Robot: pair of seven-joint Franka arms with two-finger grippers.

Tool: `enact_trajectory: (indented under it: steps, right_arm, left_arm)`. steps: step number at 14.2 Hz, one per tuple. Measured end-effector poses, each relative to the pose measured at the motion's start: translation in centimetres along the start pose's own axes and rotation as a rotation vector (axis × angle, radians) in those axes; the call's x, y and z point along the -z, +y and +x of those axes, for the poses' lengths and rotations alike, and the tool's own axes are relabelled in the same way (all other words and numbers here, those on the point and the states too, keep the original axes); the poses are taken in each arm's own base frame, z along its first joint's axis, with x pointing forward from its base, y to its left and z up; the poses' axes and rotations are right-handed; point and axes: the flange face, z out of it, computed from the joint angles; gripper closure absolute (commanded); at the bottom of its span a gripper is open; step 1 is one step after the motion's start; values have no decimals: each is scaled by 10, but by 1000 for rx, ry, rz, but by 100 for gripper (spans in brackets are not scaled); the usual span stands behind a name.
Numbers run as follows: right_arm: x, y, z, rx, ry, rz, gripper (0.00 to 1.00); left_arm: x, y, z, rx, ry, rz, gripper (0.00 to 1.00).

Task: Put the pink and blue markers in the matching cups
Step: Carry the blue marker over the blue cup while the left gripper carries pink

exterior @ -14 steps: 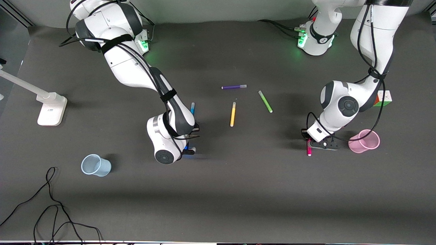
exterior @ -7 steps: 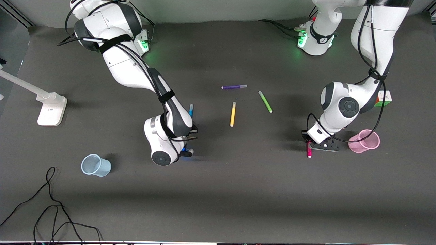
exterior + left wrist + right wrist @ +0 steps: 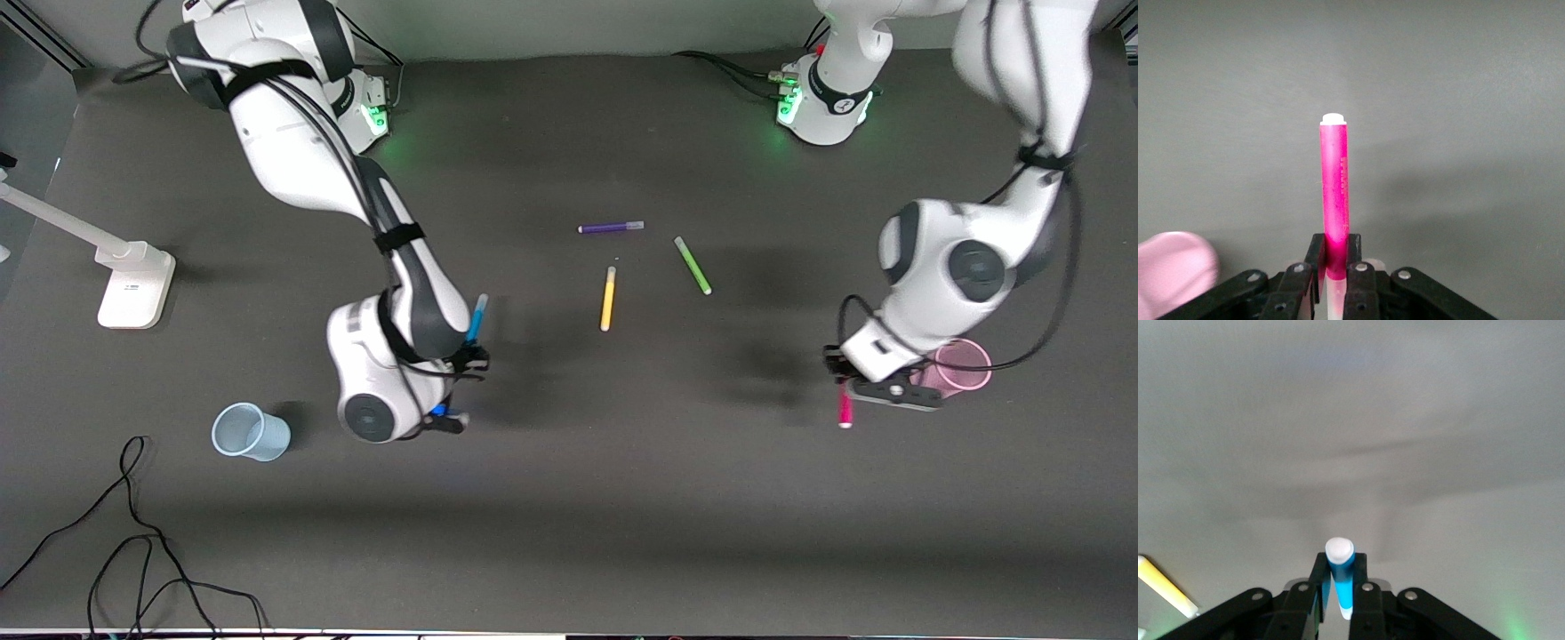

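Both grippers lifted markers; yellow pen (image 3: 608, 298) between

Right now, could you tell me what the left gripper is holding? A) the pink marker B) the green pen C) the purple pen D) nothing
A: the left gripper is shut on the pink marker, held beside the pink cup.

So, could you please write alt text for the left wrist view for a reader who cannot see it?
The left gripper holds a pink marker clamped between its black jaws, the marker's white end pointing away from the camera over a bare grey table. A blurred pink cup shows at the frame's edge beside the gripper.
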Motion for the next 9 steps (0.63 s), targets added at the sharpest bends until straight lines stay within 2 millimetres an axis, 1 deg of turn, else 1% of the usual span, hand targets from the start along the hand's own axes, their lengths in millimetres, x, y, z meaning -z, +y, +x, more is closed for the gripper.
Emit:
enact_trajectory:
  steps: [1, 2, 3, 4, 6, 9]
  right_arm:
    - [25, 14, 3, -21, 47, 0, 100]
    - [51, 29, 7, -44, 96, -1, 100]
    - [76, 46, 10, -69, 145, -8, 100]
    - [99, 63, 12, -94, 193, -18, 100]
    - [140, 98, 14, -148, 271, -31, 100]
    - [192, 142, 16, -224, 376, -28, 100]
  left_arm:
    - [20, -24, 1, -44, 6, 9, 100]
    - [35, -50, 0, -93, 14, 19, 100]
    - [44, -74, -3, -143, 15, 26, 100]
    - [47, -95, -7, -182, 4, 28, 100]
    - [45, -128, -22, -225, -39, 14, 100]
    - [40, -158, -40, -285, -109, 13, 100]
